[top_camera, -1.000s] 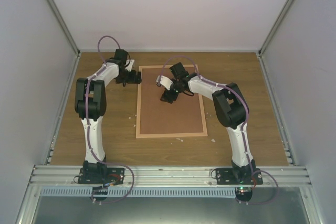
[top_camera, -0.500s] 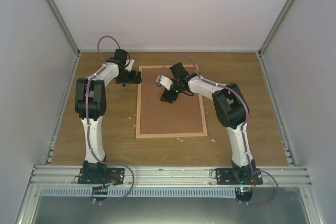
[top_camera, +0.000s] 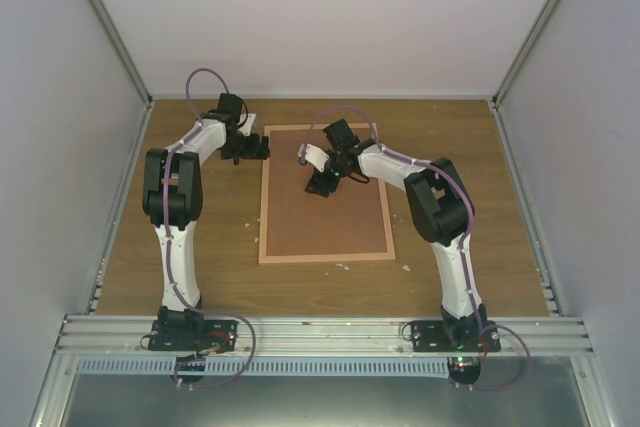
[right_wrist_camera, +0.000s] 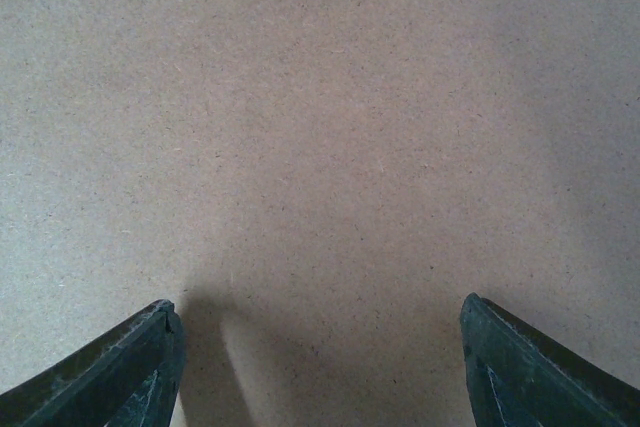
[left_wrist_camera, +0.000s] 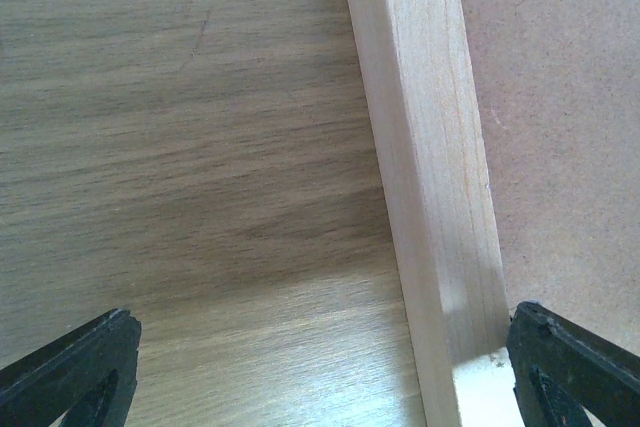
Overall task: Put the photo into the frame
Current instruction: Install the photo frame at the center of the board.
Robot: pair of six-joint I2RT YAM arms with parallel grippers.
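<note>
Frame (top_camera: pixel 263 202), lying flat at mid-surface, long side running near to far. The brown backing board (top_camera: pixel 328 212) fills the opening inside its pale rails. Photo: not visible in any view, so I cannot say whether it lies beneath the board or elsewhere.

My left fingers (left_wrist_camera: pixel 70 372) are spread wide and hold nothing. They straddle the left rail near the far-left corner, one tip over the bare surface (left_wrist_camera: pixel 180 147), the other over the board. My right fingers (right_wrist_camera: pixel 110 367) are likewise spread and empty, low over the board's far half, with a soft shadow between them.

Step in hand, as I judge it: seating or steadying the board in the frame. To do it well, I should bear on the rail with the left fingers so the frame cannot slide. The right tips should come down flat and evenly, well inside the rails, so the board settles level and does not tip up at one edge.

Views compared: only the top view shows the whole rectangle and a few white scraps (top_camera: pixel 341 267) just off the near rail, but it is too small to read the finger gaps. The left wrist view shows the rail's grain and its edge against the board. The right wrist view shows only board texture and a sliver of rail.
</note>
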